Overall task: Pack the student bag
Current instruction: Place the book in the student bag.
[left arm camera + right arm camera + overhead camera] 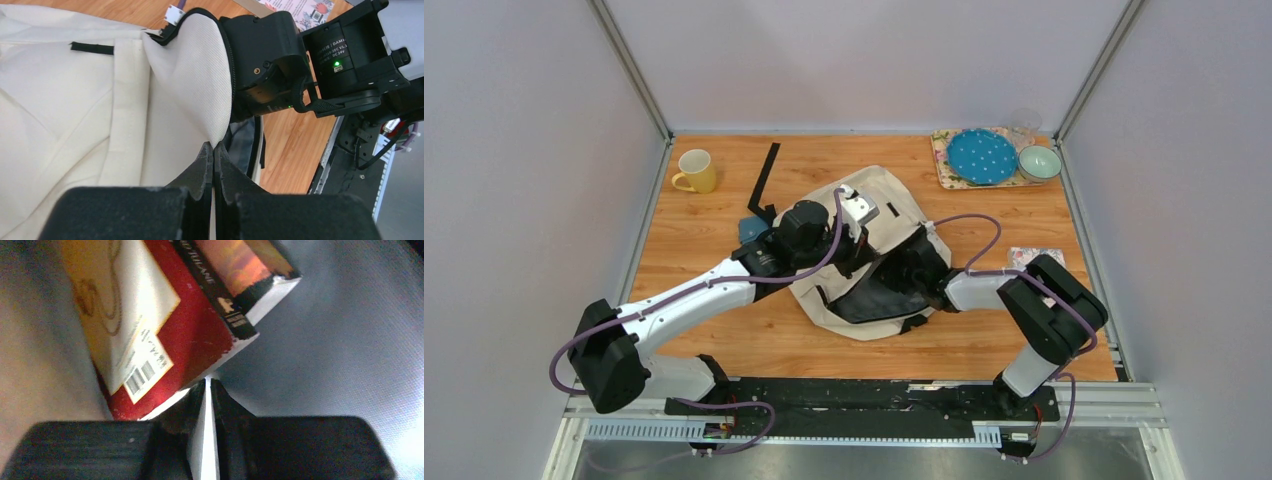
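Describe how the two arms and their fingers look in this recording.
Both the left arm and right arm have white links between bulky black joint housings, each trailed by a looping purple cable. The fingers are matte black, wedge-shaped and grainy. One black housing of the right arm bears white lettering and a green light.

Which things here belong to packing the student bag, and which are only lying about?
For the job: student bag, red book, second book, left gripper pinching the bag's rim, right gripper on the red book.

Lying about: yellow mug, blue dotted plate, green bowl, glass, patterned tray, leaflet.
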Controlling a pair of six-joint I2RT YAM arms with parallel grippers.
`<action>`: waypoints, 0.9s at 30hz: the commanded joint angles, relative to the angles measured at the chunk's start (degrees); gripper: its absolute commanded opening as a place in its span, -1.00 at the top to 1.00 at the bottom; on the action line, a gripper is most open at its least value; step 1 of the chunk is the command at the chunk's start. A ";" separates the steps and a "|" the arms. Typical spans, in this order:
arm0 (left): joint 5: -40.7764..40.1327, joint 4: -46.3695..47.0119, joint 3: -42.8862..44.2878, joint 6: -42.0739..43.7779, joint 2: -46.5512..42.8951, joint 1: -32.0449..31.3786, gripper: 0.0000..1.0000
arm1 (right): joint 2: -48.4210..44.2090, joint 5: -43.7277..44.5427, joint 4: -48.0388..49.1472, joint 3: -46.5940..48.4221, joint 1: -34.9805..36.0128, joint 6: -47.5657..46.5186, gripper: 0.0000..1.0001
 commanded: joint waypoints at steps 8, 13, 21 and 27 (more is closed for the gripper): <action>0.90 -2.83 -2.17 5.00 -1.12 4.91 1.00 | -9.79 1.29 2.10 -3.60 0.74 -5.15 0.25; 2.13 -1.07 -4.72 2.90 -0.33 5.18 1.00 | -23.95 2.43 -10.80 -9.23 1.18 -8.06 0.03; 3.63 -0.01 -7.27 -1.59 0.29 5.27 0.55 | -51.11 12.00 -33.49 -12.41 3.38 -9.45 -0.19; 11.97 6.11 -8.94 -6.86 -3.74 5.18 -0.57 | -58.43 25.80 -50.73 -4.34 1.28 -11.84 -0.49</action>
